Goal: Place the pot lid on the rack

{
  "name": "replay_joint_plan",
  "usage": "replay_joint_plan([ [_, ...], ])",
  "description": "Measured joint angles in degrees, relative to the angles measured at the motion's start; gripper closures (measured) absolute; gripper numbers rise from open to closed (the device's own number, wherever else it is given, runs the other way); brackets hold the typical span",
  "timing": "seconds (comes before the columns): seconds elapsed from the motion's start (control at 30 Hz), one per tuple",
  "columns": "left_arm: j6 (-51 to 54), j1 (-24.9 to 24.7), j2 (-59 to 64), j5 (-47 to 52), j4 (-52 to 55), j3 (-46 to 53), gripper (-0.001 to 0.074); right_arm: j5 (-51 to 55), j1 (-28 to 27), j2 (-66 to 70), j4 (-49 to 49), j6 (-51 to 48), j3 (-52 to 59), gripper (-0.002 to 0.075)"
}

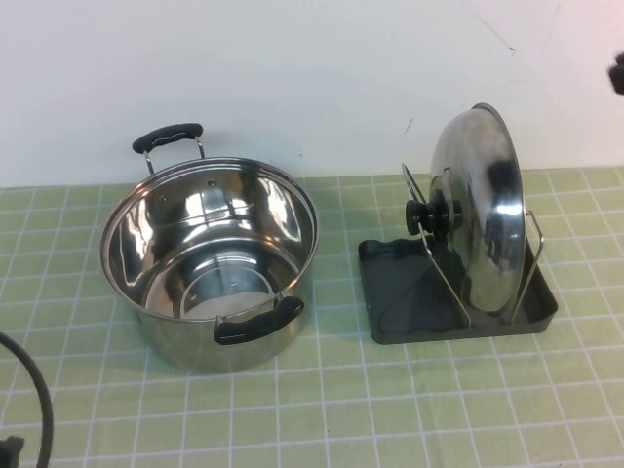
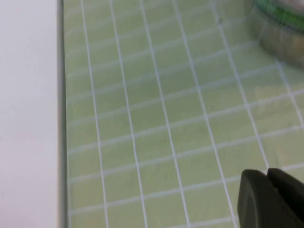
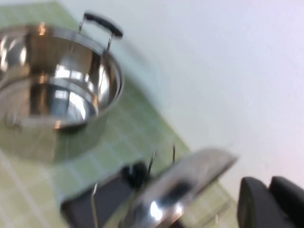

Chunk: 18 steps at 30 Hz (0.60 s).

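Note:
The pot lid stands on edge in the rack, leaning between its wire loops, with the black knob facing the pot. Nothing holds the lid. My right gripper hangs above and to the right of the rack, away from the lid; its fingers are together with nothing between them. In the high view only a dark bit of it shows at the right edge. My left gripper is shut and empty, well above the green mat near the table's left edge.
A deep steel pot with two black handles stands left of the rack, uncovered. A black cable curves along the front left corner. A white wall runs behind the green tiled mat.

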Motion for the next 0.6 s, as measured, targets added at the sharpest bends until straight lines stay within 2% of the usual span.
replay_joint_plan([
  [0.13,-1.6,0.0,-1.0,0.9,-2.9,0.0,0.0736,2.9,0.1,-4.5,-14.2,9.3,-0.1,0.0715],
  [0.33,-6.1,0.0,-7.1,-7.6,-3.8,1.7,0.0736,4.6,0.3,-11.4,-38.0,27.5,0.1,0.0725],
  [0.47,-6.9,0.0,-13.1,-13.0,-4.7,4.7,0.0736,3.0,0.3,-16.5,-43.1,33.3,4.0,0.0726],
  [0.6,-7.1,0.0,-20.2,-21.1,-6.7,10.5,0.0736,-0.8,0.3,-22.2,-40.8,31.8,12.4,0.0726],
])
